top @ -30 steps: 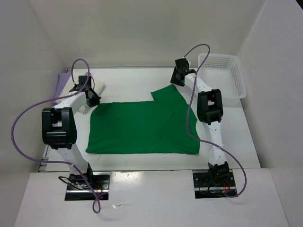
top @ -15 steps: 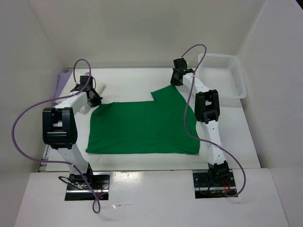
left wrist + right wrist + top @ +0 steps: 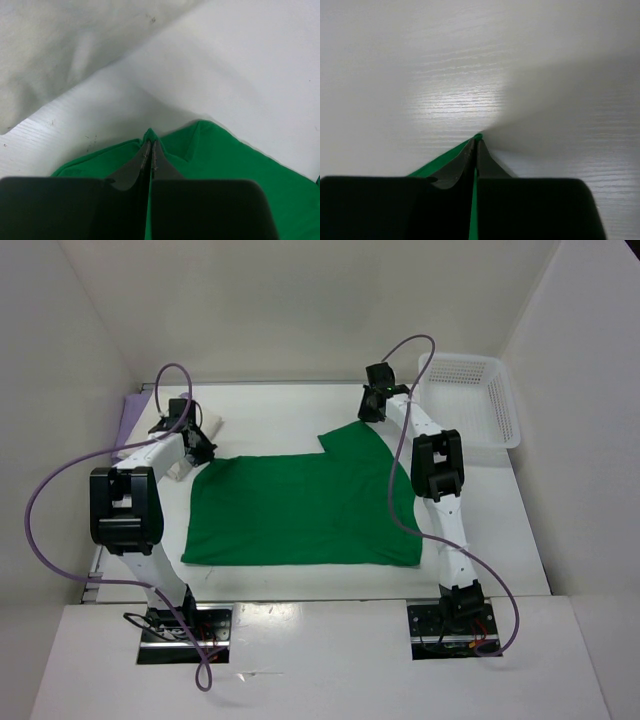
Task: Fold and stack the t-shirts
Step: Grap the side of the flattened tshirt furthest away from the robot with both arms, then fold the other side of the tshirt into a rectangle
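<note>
The spread t-shirt [image 3: 300,510] is lying flat mid-bench [image 3: 280,405]. The left fingers [image 3: 134,169] are pinching its far-left corner and the right fingers [image 3: 462,162] its far-right corner. The bundled t-shirt [image 3: 210,423] is sitting far left, beside the wall-side t-shirt [image 3: 128,415]. The mesh basket [image 3: 498,400] is standing far right.

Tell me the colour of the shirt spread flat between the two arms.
The shirt is plain bright green, with no print; the top external view shows it best.

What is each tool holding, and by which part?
Both pinch the green t-shirt: left tool at its far left corner, right tool at its far right edge.
</note>
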Controlling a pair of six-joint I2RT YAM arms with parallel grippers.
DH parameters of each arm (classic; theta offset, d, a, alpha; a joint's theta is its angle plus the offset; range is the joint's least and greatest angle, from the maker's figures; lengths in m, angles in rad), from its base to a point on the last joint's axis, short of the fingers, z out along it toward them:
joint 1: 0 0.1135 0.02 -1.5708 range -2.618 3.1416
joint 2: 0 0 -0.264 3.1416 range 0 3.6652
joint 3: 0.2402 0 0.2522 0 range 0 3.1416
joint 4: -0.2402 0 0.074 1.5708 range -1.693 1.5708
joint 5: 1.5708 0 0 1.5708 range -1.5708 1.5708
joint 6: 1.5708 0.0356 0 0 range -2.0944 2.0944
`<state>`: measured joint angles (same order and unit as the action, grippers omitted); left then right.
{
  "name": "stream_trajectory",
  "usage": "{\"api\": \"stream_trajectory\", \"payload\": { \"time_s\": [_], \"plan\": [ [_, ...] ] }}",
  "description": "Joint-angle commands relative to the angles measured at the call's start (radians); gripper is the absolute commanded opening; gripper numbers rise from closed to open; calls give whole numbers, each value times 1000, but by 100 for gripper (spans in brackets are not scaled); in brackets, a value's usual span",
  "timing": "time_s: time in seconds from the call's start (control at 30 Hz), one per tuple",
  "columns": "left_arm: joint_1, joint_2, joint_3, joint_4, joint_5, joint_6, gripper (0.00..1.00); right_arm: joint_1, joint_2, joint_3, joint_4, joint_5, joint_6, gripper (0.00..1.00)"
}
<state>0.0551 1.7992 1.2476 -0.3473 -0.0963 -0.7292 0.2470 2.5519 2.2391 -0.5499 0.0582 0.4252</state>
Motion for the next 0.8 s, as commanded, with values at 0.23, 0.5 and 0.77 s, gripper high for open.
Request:
{"api": "stream_trajectory", "payload": {
  "time_s": [0.23, 0.5, 0.77],
  "plan": [
    [-3, -17, 53, -44, 30, 56, 0, -32, -314, -177, 8, -103, 6, 0],
    [8, -132, -65, -75, 78, 74, 0, -41, -757, -754, 88, -92, 75, 0],
    [37, -219, -125, -137, 67, 83, 0, -41, -1117, -1096, 7, -83, 107, 0]
  ]
}}
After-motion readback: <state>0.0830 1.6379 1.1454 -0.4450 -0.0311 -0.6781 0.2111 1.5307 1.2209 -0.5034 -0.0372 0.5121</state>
